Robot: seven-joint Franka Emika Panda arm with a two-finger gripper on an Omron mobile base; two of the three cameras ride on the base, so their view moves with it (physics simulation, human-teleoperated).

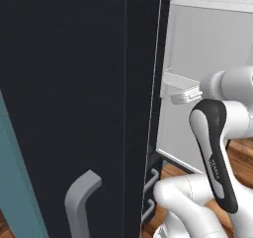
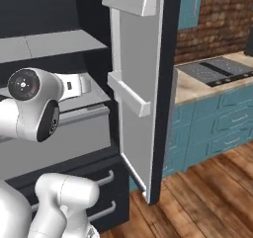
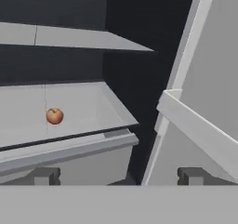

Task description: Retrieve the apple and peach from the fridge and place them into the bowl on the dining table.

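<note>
Before the open fridge (image 2: 143, 84) we hold our pincer (image 3: 119, 175) fully spread, grasping nothing; the peach (image 3: 54, 116) rests on a grey inner shelf (image 3: 83, 107), wooden floor (image 2: 207, 197) beneath.

Brick wall (image 2: 220, 19), black cooktop (image 2: 217, 69), teal cabinets (image 2: 217, 128), wood floor (image 2: 197, 202)

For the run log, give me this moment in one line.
fridge: right door open | peach: on inner shelf, untouched | gripper: open, empty, facing shelf
</note>
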